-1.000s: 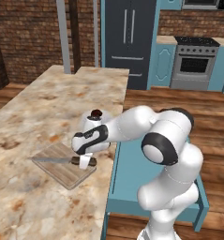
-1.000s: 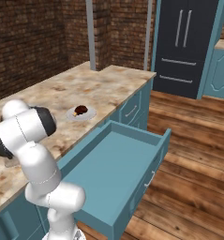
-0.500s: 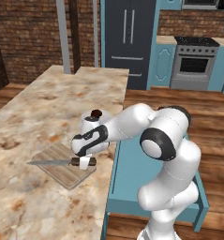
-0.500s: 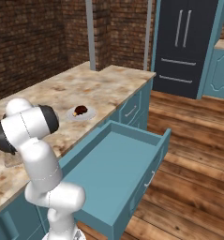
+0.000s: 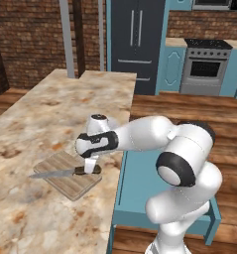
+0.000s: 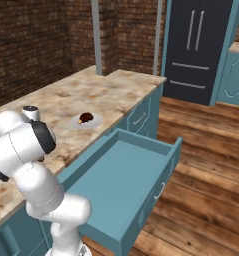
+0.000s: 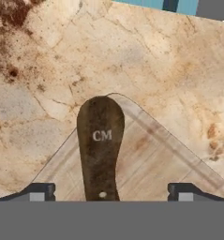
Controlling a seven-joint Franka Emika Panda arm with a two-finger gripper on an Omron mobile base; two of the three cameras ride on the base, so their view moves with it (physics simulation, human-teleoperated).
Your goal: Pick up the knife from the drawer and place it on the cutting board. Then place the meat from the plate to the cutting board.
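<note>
I see the gripper (image 7: 111, 191) with its jaws wide apart, one tip on each side of the knife (image 5: 65, 173) handle and not touching it. The knife lies flat on the cutting board (image 5: 67, 174). The meat (image 6: 85, 119) is on the plate (image 6: 94, 122), beside the open drawer (image 6: 122, 172).

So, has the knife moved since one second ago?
Yes. The knife now lies flat on the board, blade pointing left past its edge; earlier it was shorter in view, held under the end effector.
</note>
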